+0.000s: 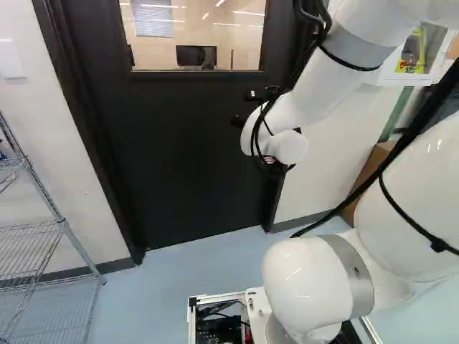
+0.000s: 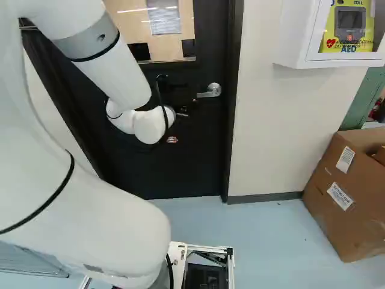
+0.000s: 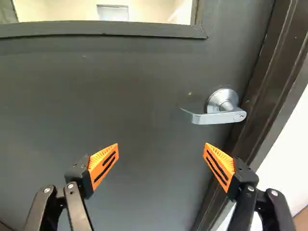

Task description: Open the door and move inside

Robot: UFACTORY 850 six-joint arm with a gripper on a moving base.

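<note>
In the left base view my gripper [image 1: 246, 108] shows as dark parts beyond the wrist, in front of the black door [image 1: 179, 150]. The wrist view has the gripper [image 3: 161, 147] open wide, nothing between its orange pads. A silver lever handle [image 3: 216, 117] is ahead of the fingertips, off toward the finger nearer the door frame, and not touched. In the right base view the same handle [image 2: 210, 91] stands clear of the arm. The door appears closed in its frame [image 3: 267, 96]; the left base view hides the handle behind the arm.
A wire shelf [image 1: 54, 229] stands beside the door in the left base view. On the handle's side, the right base view has a wall-mounted AED cabinet [image 2: 337, 60] and, below it, a cardboard box [image 2: 343, 198] on the floor. The door has a window [image 1: 197, 36].
</note>
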